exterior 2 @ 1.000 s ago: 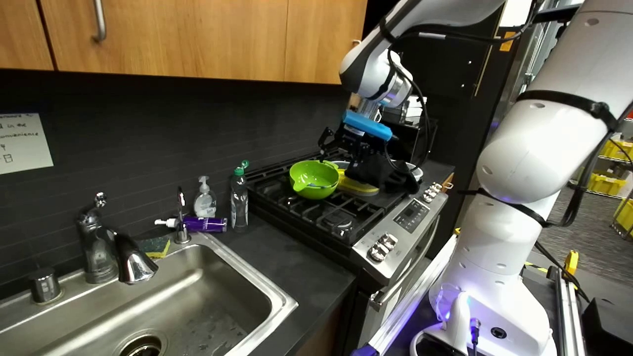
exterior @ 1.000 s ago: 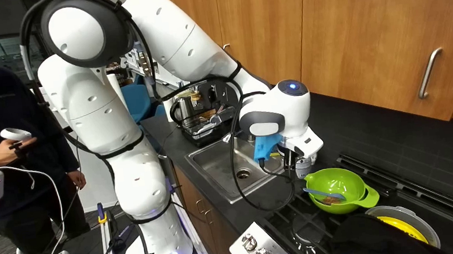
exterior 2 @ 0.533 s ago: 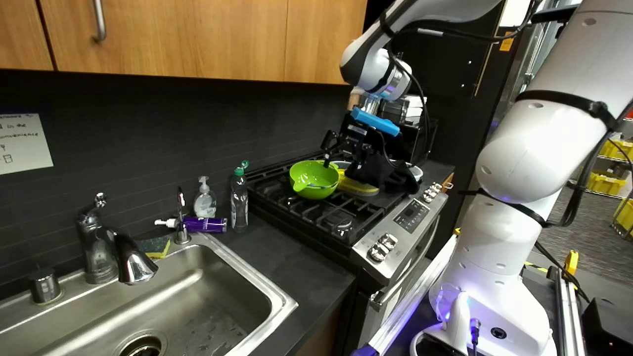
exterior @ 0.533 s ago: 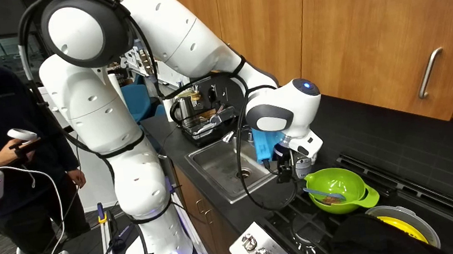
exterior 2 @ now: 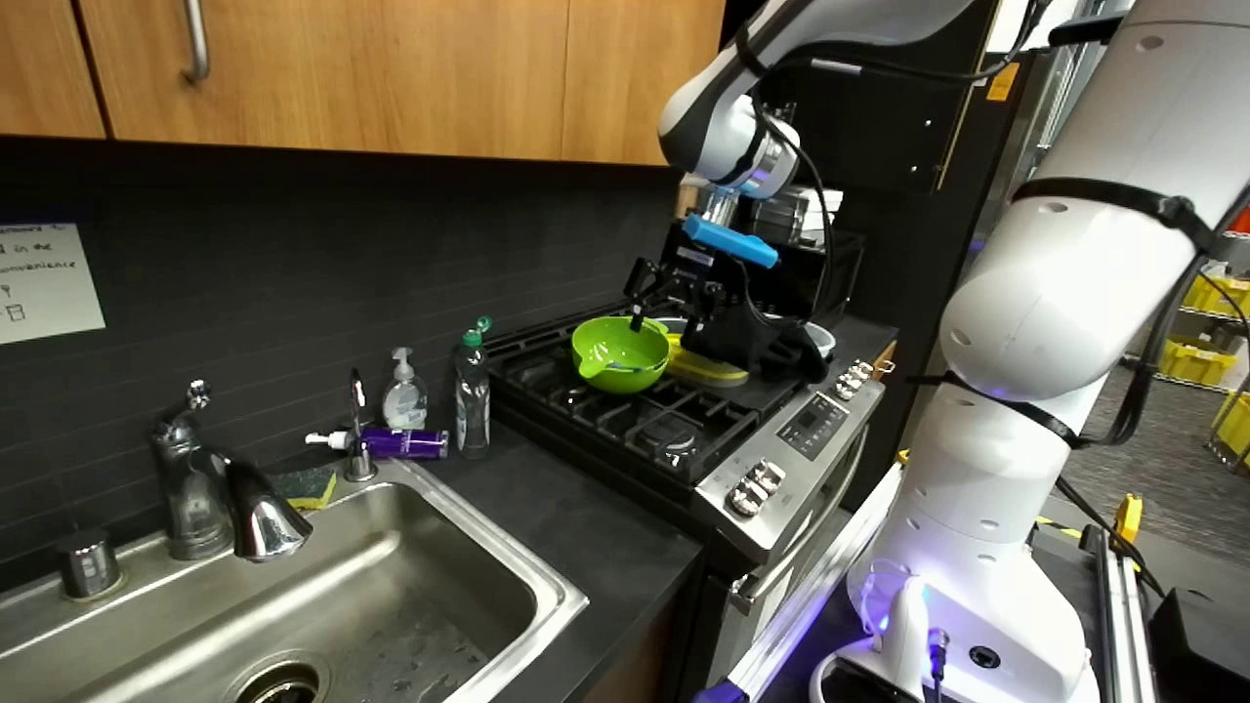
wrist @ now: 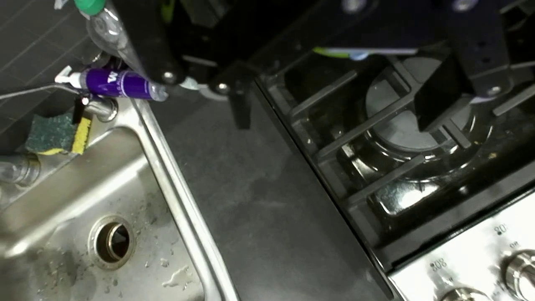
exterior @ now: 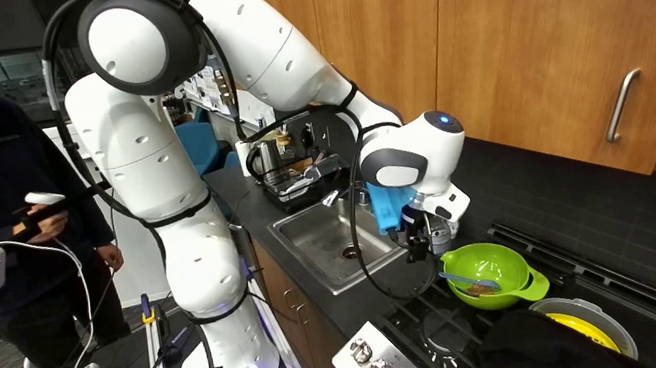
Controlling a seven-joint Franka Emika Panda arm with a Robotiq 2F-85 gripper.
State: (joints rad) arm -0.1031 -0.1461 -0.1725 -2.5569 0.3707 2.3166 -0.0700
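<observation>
Fingers (wrist: 240, 108) of the gripper (wrist: 333, 127) are held wide apart, and nothing is pinched between them; in the wrist view the counter (wrist: 259, 200) and the stove (wrist: 472, 246) are seen beyond their tips. Nearest to the gripper, the green bowl (exterior: 497, 260) is set on the stove; in an exterior view it is found at four o'clock from the gripper, just beside it, with a gap shown. In an exterior view a fingertip (exterior 2: 637, 321) is seen against the bowl's rim, which is judged to be an overlap of sight rather than a touch. A blue utensil (exterior: 469, 280) is leaned over the rim at nine o'clock, above some brown contents (exterior: 480, 290). A grey pot (exterior: 615, 321) is placed at four o'clock from the bowl, and a black cloth-like item (exterior: 540, 344) is laid at five o'clock. The step in hand is judged to be unloaded positioning beside the bowl, with no grasp yet made. For any move toward the bowl, a shift along that four-o'clock line is called for, with the tips kept above the rim; the utensil's handle could be knocked otherwise.
</observation>
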